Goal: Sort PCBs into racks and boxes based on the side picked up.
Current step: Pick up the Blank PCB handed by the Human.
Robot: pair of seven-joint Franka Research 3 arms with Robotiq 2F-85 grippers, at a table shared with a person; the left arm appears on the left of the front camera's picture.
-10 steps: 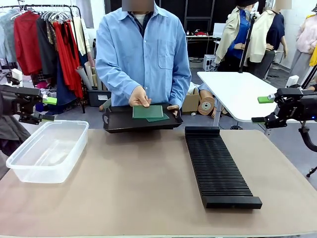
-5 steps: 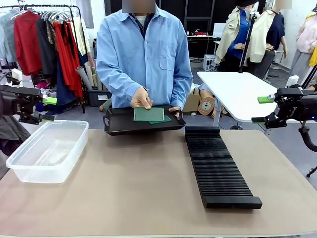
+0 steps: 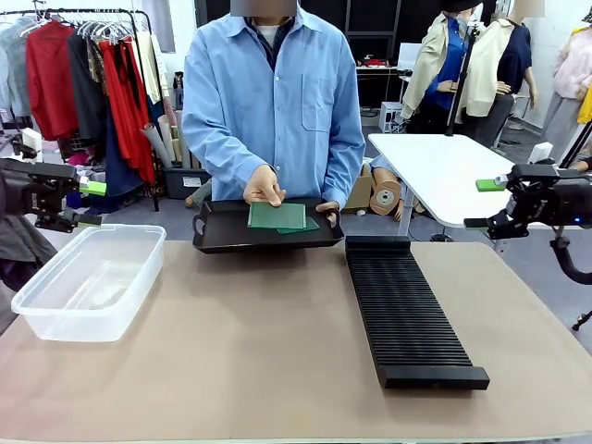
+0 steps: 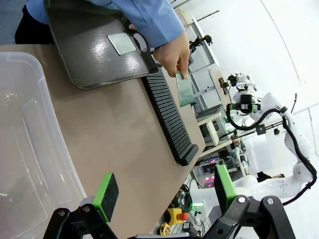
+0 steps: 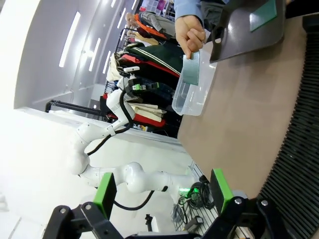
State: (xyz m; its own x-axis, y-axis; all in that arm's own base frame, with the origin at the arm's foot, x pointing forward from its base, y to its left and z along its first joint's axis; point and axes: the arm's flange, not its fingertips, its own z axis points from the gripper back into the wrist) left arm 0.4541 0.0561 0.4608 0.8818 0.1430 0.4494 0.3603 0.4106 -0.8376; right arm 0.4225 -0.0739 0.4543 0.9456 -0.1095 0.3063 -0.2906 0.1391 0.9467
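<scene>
left gripper: raised by the tabletop's far-left corner, just beyond the tub. Jaws wide apart, nothing btwn the green pads. Its wrist view shows the same gap, empty.
right gripper: raised by the far-right corner, past the rack's far end, at approx. the same height as the left one. Jaws fully spread, holding nothing. Wrist view agrees.
held PCB: pinched at its top edge by the person's hand. In the wrist views it hangs on edge below the fingers, clear of the tray.
second PCB: lies flat on the tray, partly behind the held one in the front view. Plain in the wrist views.
tray: black, shallow, at the middle of the far edge. The person's other hand is on its rim. Can't tell if it rests on the tabletop.
rack: black, slotted, right half of the tabletop, running from the far edge toward the near edge.
tub: clear plastic, along the left edge, far half.
person: blue shirt, stands at the far edge, mid.
</scene>
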